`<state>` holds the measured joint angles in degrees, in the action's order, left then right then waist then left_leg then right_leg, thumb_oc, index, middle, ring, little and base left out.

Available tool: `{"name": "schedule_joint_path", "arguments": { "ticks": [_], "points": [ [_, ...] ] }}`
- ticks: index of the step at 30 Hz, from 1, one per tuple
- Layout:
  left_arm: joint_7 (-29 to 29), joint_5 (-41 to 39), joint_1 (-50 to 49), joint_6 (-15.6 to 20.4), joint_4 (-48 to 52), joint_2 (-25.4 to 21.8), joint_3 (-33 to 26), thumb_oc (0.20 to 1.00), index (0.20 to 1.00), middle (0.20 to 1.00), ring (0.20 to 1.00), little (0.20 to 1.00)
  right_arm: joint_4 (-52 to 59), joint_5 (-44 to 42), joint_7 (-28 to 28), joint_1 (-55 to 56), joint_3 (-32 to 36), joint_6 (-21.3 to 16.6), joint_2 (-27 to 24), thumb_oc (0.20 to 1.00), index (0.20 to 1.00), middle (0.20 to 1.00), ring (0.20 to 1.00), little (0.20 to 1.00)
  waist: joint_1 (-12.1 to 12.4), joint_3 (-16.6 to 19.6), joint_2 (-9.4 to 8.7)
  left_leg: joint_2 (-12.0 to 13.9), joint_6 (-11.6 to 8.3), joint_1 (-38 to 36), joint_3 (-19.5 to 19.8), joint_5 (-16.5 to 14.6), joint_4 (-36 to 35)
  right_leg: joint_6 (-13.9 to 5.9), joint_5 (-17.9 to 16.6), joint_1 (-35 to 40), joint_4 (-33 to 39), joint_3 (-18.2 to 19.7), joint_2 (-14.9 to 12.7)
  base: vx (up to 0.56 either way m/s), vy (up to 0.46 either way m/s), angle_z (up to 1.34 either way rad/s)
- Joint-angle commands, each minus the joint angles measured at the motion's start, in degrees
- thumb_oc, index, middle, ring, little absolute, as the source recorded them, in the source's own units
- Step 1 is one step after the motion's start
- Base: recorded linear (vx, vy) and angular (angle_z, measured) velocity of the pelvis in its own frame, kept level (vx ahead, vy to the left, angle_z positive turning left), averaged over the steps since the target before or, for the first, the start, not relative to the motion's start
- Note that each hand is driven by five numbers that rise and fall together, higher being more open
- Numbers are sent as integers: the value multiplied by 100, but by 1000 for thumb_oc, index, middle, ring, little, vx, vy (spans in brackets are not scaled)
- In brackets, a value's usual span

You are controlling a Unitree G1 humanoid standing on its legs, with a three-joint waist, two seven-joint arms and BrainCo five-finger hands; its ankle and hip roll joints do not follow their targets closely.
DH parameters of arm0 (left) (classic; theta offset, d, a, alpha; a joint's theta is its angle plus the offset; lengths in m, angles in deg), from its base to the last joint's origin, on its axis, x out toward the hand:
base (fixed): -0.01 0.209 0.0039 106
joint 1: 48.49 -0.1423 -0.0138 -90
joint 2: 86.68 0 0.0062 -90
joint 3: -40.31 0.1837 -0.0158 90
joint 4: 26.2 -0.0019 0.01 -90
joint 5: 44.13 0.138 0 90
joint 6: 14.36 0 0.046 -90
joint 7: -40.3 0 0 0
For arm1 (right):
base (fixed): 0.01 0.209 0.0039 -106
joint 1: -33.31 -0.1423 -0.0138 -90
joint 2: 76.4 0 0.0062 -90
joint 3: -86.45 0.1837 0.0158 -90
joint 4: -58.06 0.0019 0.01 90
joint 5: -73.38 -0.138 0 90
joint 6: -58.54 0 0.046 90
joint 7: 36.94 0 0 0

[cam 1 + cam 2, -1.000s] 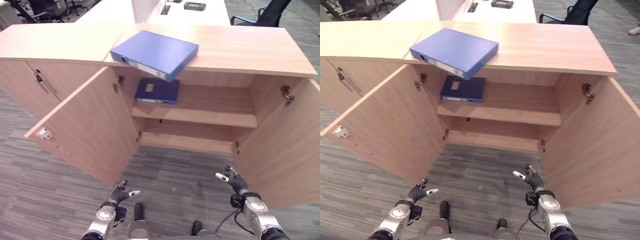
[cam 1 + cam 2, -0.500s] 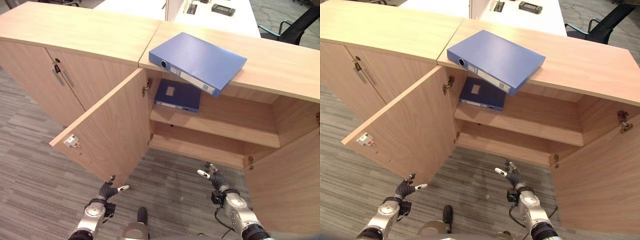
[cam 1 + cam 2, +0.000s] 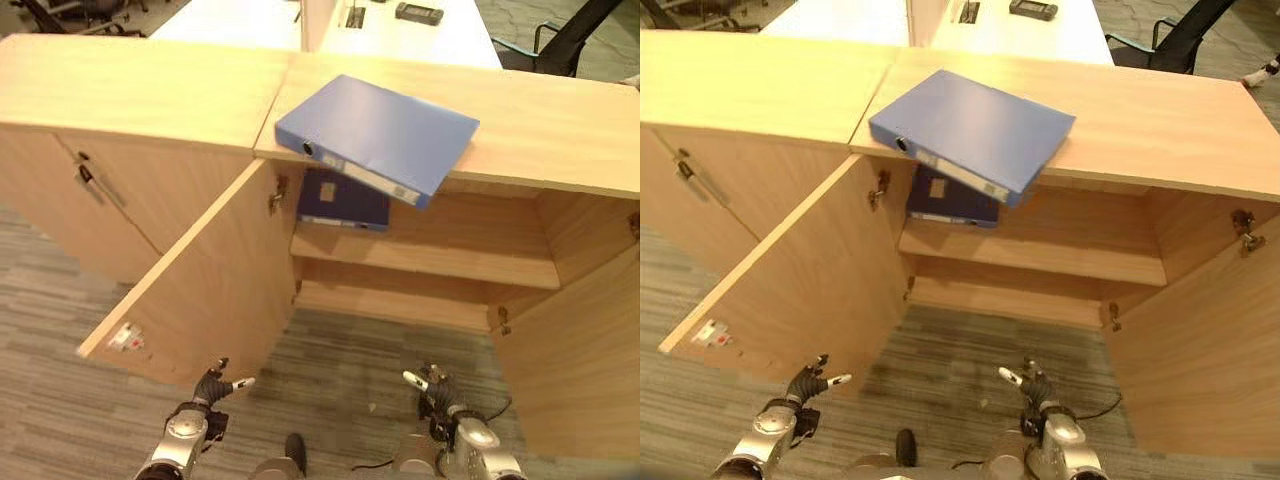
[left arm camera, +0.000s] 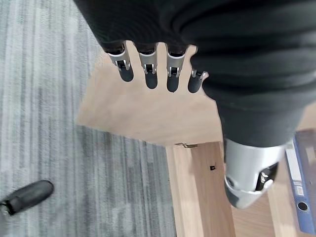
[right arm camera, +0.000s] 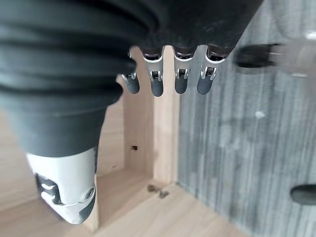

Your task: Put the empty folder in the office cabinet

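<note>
Approach step, nothing grasped yet. Blue folder (image 3: pixel 378 137) lying flat on the cabinet (image 3: pixel 150 90) top surface, corner overhanging the open compartment. Left hand (image 3: pixel 213 385) and right hand (image 3: pixel 436 388) low, fingers relaxed (both empty). Next: raise hands, grip folder, lower onto shelf (image 3: pixel 450 262).

Both arms are silver-grey, each ending in a dark ribbed cover over wrist and back of hand. The left hand (image 4: pixel 163 44) carries a row of silver fingers (image 4: pixel 150 69) with dark tips — its thumb a rounded silver-and-dark piece set apart. The right hand (image 5: pixel 163 34) looks the same — silver fingers (image 5: pixel 180 74), dark tips.
</note>
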<state>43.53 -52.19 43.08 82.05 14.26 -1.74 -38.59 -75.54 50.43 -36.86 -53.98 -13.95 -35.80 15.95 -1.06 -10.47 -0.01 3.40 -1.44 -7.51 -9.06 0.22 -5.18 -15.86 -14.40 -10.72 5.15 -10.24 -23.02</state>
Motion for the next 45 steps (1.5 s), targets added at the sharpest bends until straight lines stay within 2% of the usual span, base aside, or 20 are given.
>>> {"name": "schedule_joint_path", "arguments": {
  "ticks": [1,3,4,6,8,9,10,13,14,15,16,18,19,21,22,24,28,30,36,45],
  "points": [
    [6,232,314,212,230,-110,-82,1000,1000,1000,1000,1000,155,52,55,-307,342,-177,-161,1000,1000,1000,1000,1000,122,-41,-54,468,-648,-97,-160,-401,18,86,105,365,-111,111,117,170,-216,17],
    [16,211,201,221,166,-49,-115,1000,1000,1000,1000,1000,128,79,96,-188,385,-165,-245,1000,1000,1000,1000,1000,98,90,-15,587,-818,-176,-139,-369,18,86,177,479,-111,123,212,194,-261,10],
    [17,211,196,222,167,-46,-115,1000,1000,1000,1000,1000,129,78,97,-184,383,-165,-249,1000,1000,1000,1000,1000,93,92,-6,596,-823,-178,-136,-371,18,86,181,485,-111,116,220,118,-180,2],
    [15,156,99,222,138,13,-134,1000,1000,1000,1000,1000,87,92,129,-156,346,-153,-322,1000,1000,1000,1000,1000,60,158,69,801,-936,-200,-106,-284,18,86,304,569,-123,112,380,153,-292,-10],
    [10,33,-3,223,143,94,-146,1000,1000,1000,1000,1000,135,129,190,-111,290,-155,-486,1000,1000,1000,1000,1000,1,200,222,1171,-1066,-212,-35,-15,18,186,649,706,-151,175,709,178,-430,-15],
    [-18,-25,-38,217,150,140,-154,1000,1000,1000,1000,1000,210,179,204,-135,255,-162,-640,1000,1000,1000,1000,1000,-11,208,340,1395,-1151,-219,-19,397,28,290,863,831,-127,158,957,82,-289,-22],
    [-18,-25,-39,217,150,145,-154,1000,1000,1000,1000,1000,212,179,204,-134,255,-161,-646,1000,1000,1000,1000,1000,-17,202,357,1415,-1163,-228,-14,403,21,299,867,842,-128,148,976,79,-310,-22],
    [-17,-30,19,186,100,241,-107,1000,1000,1000,1000,1000,268,207,179,-121,290,-182,-847,1000,1000,1000,1000,1000,-54,145,431,1710,-1241,-77,-9,1003,451,481,1116,1135,-93,5,1208,55,-288,5],
    [-36,-22,77,148,125,292,-51,1000,1000,1000,1000,1000,275,176,139,-92,361,-188,-927,1000,1000,1000,1000,1000,-125,121,381,1841,-1177,77,-241,1210,819,598,1248,1310,-80,-108,1260,55,-240,13],
    [-36,-22,77,146,126,293,-51,1000,1000,1000,1000,1000,276,175,139,-92,362,-187,-929,1000,1000,1000,1000,1000,-135,116,386,1849,-1181,88,-224,1205,834,602,1251,1317,-80,-120,1265,85,-324,38],
    [-71,-11,119,127,183,316,11,1000,1000,1000,1000,1000,364,86,111,42,462,-204,-1000,1000,1000,1000,1000,1000,-247,88,327,1969,-1122,122,-629,1308,1178,753,1374,1469,-103,-200,1356,75,-274,54],
    [-91,6,127,119,177,332,27,1000,1000,1000,1000,1000,355,69,103,67,479,-204,-1018,1000,1000,1000,1000,1000,-281,86,323,1986,-1108,112,-760,1311,1318,805,1439,1560,-97,-237,1401,71,-214,47],
    [-99,5,126,113,182,347,31,1000,1000,1000,1000,1000,348,74,95,75,501,-189,-1040,1000,1000,1000,1000,1000,-272,55,316,1916,-1067,136,-712,1222,1469,828,1493,1655,-94,-244,1425,66,-119,3],
    [-95,-19,127,103,158,398,34,1000,1000,1000,1000,1000,296,119,79,54,505,-140,-1068,1000,1000,1000,1000,1000,-185,33,295,1519,-946,426,-337,921,1611,868,1536,1767,-36,-234,1438,113,-171,-6],
    [-87,-28,106,96,106,450,58,1000,1000,1000,1000,1000,231,148,57,17,499,-106,-1064,1000,1000,1000,1000,1000,-59,4,210,1001,-822,677,15,401,1516,873,1584,1845,-15,-222,1409,125,-162,-7],
    [-33,-51,107,109,19,442,80,1000,1000,1000,1000,1000,79,70,46,-86,427,-126,-989,1000,1000,1000,1000,1000,118,-41,185,353,-689,851,357,86,1135,876,1558,1801,-15,-127,1530,101,-113,-47],
    [-59,-68,10,124,95,428,72,1000,1000,1000,1000,1000,-6,-2,41,-105,395,-152,-888,1000,1000,1000,1000,1000,161,-14,194,323,-670,682,529,71,908,884,1562,1812,-15,-46,1642,44,-24,-37],
    [-70,-44,-33,124,56,431,42,1000,1000,1000,1000,1000,7,-33,47,-76,354,-166,-787,1000,1000,1000,1000,1000,167,79,211,317,-634,424,589,87,528,882,1547,1805,-15,-32,1694,72,20,-12],
    [-65,-43,-72,130,59,411,5,1000,1000,1000,1000,1000,3,-42,64,-100,281,-159,-663,1000,1000,1000,1000,1000,203,190,208,325,-594,83,480,141,59,837,1520,1795,-15,25,1710,40,26,0],
    [-63,0,-144,114,8,349,-45,1000,1000,1000,1000,1000,-68,-44,44,-138,269,-137,-567,1000,1000,1000,1000,1000,246,280,188,287,-519,-63,460,5,18,770,1512,1845,-15,101,1660,39,45,-1]
  ]
}}
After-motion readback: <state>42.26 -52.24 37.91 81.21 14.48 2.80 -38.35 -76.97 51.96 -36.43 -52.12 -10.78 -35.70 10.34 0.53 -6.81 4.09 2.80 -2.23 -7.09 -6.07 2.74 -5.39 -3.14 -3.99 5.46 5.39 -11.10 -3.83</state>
